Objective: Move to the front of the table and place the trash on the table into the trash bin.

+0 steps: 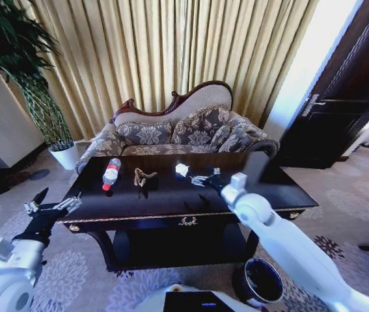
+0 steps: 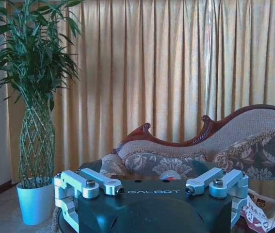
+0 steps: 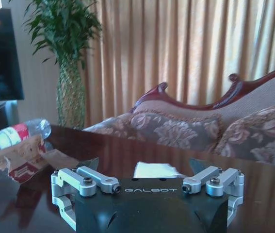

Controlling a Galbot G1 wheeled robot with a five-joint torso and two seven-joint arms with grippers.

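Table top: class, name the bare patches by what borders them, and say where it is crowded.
Table: bare at its right end, past the right gripper. Another bare strip runs along the front edge. Crowded at back left: bottle, wrapper and paper wad lie in a row.

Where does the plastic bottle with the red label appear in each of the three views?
Head view: the bottle lies on the table, toward its left end, left of the tan wrapper.
Left wrist view: I cannot pick the bottle out; the left gripper body blocks the tabletop.
Right wrist view: the bottle lies at the picture's left edge, behind the wrapper.
Shared landmark: the sofa before the curtains.
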